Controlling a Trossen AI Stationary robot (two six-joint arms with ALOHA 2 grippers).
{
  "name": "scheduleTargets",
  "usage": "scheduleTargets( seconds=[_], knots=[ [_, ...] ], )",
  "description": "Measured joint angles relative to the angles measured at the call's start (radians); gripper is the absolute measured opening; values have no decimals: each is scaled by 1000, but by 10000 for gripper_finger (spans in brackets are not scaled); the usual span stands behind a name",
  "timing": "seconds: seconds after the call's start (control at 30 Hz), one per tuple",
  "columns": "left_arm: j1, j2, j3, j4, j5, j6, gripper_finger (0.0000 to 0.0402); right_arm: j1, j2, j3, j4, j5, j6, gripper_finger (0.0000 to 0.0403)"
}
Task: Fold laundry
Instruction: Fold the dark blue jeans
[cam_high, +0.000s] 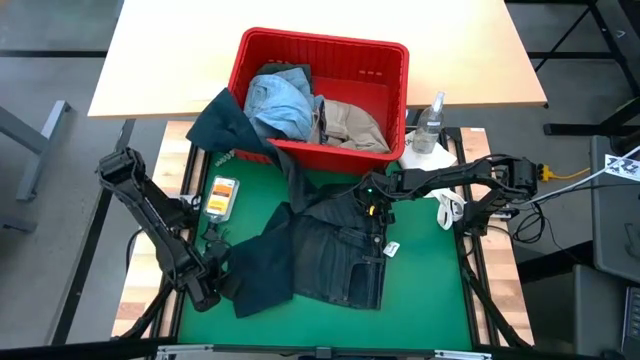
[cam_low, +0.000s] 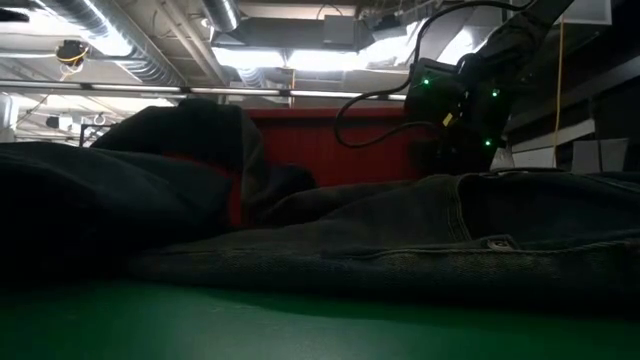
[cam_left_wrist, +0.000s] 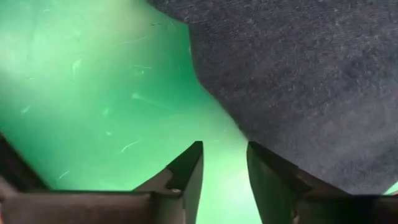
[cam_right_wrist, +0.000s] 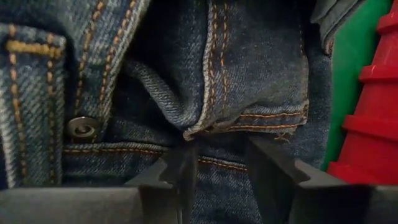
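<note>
The dark navy jeans (cam_high: 335, 255) lie crumpled on the green mat (cam_high: 430, 300), with one leg (cam_high: 262, 268) folded toward the left. My left gripper (cam_high: 207, 292) stands open low over the mat at that leg's left edge (cam_left_wrist: 311, 81). Bare mat shows between its fingers (cam_left_wrist: 224, 171); I cannot tell whether one finger touches the cloth. My right gripper (cam_high: 375, 207) points down onto the jeans' waist near the basket. Light blue denim (cam_high: 280, 100) and a beige piece (cam_high: 350, 125) lie in the red basket (cam_high: 320, 45). A dark piece (cam_high: 225, 125) hangs over its front left corner. My right gripper comes from above, slanting down, onto the jeans' waistband (cam_right_wrist: 217, 165), a little way from the metal button (cam_right_wrist: 83, 126). Denim fills the gap between its two fingers, and a stitched fold (cam_right_wrist: 205, 124) bunches up at one fingertip (cam_right_wrist: 183, 155). The jeans lie flat on the mat under the hold.
The red basket's wall (cam_right_wrist: 367, 124) stands close beside my right gripper. A spray bottle (cam_high: 430, 125) and a white cloth (cam_high: 432, 158) sit at the basket's right. A small orange packet (cam_high: 220, 195) lies on the mat's left. Bare mat shows along the near edge and right side.
</note>
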Motion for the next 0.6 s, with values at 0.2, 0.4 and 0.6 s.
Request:
scheduleTargets(
  seconds=[0.2, 0.4, 0.6],
  knots=[
    [0, 0, -90, 212, -69, -18, 156, 0, 0, 0, 1, -1, 1, 136],
    [0, 0, -173, 338, -87, -79, 159, 0, 0, 0, 1, -1, 1, 136],
    [0, 0, -217, 427, -110, -62, 159, 1, 0, 0, 2, 0, 1, 136]
  ],
)
